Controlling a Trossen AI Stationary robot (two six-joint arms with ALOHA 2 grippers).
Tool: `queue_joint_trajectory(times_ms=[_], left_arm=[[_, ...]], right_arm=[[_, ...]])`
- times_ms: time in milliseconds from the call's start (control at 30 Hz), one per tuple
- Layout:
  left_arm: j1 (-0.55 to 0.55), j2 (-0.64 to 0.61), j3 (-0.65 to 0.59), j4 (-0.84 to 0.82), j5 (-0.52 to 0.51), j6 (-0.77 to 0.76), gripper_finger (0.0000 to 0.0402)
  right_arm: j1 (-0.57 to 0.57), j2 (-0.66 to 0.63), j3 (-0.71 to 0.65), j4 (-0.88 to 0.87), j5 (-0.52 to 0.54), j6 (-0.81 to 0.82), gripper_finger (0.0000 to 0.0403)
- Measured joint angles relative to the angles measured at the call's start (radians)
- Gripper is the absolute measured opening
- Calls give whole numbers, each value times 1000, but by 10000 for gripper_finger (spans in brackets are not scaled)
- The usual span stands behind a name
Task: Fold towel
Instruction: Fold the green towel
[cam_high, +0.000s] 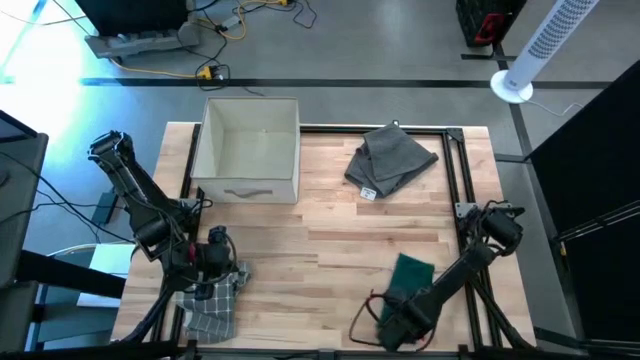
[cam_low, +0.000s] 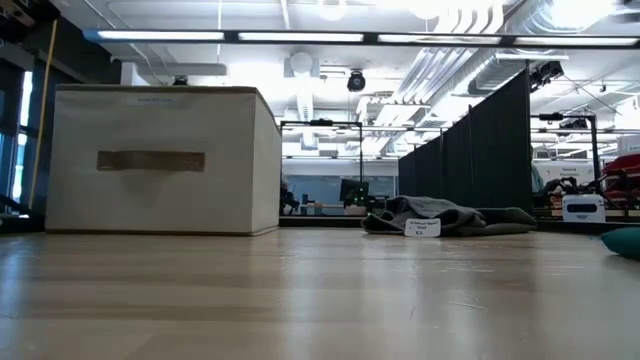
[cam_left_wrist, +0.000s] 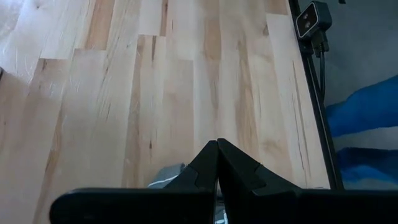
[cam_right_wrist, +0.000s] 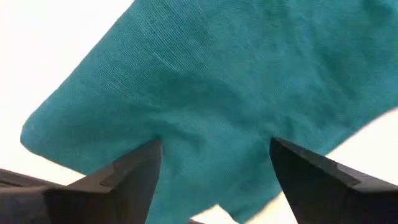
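A teal towel (cam_high: 411, 271) lies on the table near the front right; it fills the right wrist view (cam_right_wrist: 236, 93). My right gripper (cam_high: 400, 305) stands open at the towel's near end, its fingers spread just over the cloth (cam_right_wrist: 211, 168). A grey-and-white checked towel (cam_high: 213, 300) lies crumpled at the near left corner. My left gripper (cam_high: 216, 248) is shut just beyond it, and a bit of the checked cloth (cam_left_wrist: 168, 175) shows beside its fingers (cam_left_wrist: 217, 163). A grey towel (cam_high: 390, 160) lies crumpled at the far right. My left gripper is shut beside the checked towel's far edge (cam_left_wrist: 168, 175); its own fingers hide whether it touches or pinches the cloth. My right gripper has its open fingers (cam_right_wrist: 140, 171) close over the teal towel, pointing down at it; whether they touch the cloth, I cannot tell.
A white fabric box (cam_high: 250, 150) stands open at the far left of the table (cam_high: 320, 250); the low view shows its front face with a handle (cam_low: 150, 160). A black frame rail (cam_high: 465, 190) runs along the table's right side. Bare wood lies in the middle.
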Motion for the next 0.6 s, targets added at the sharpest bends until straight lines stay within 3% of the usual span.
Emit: queue_joint_trajectory(times_ms=[133,267,400,500,600], left_arm=[[0,0,0,1,10,-2,0],[2,0,0,0,14,-16,0],[18,0,0,3,23,-9,0],[33,0,0,9,27,-1,0],[47,0,0,10,43,0,0]], right_arm=[[55,0,-2,-85,-67,-42,286],[101,-28,-2,-133,-79,35,286],[107,-114,-1,-122,32,148,286],[88,-174,1,-68,181,210,286],[57,-172,0,-113,266,306,286]])
